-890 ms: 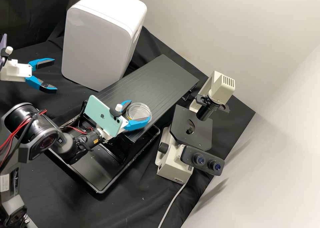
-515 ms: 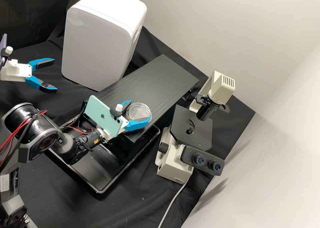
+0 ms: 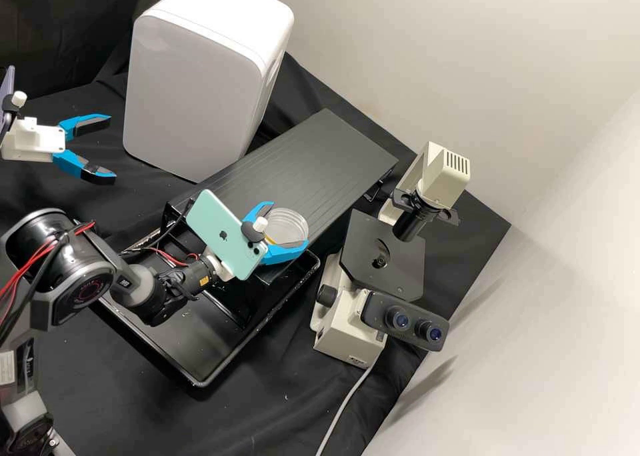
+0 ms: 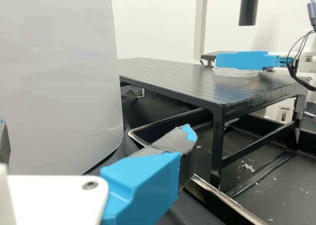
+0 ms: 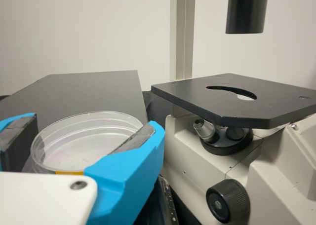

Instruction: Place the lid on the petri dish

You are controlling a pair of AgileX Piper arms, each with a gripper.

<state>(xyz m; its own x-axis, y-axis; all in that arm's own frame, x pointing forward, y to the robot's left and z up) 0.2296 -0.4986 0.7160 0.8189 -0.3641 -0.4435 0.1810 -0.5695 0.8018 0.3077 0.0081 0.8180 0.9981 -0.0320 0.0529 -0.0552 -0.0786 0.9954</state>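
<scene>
Right gripper point(image 3: 287, 225) grasps the clear petri dish point(image 5: 84, 141), a blue finger on each side, at the near right corner of the black ridged platform point(image 3: 313, 156). Whether the dish touches the platform can't be told. Microscope point(image 3: 380, 296) stands just right of it on the worktop point(image 3: 133, 409). Left gripper point(image 3: 107, 146) hangs released at the far left, beside the white box point(image 3: 200, 76).

Left pincer point(image 3: 102, 146) hangs spread wide; right pincer point(image 3: 285, 228), arm outstretched, clasps the petri dish point(image 5: 81, 138).
</scene>
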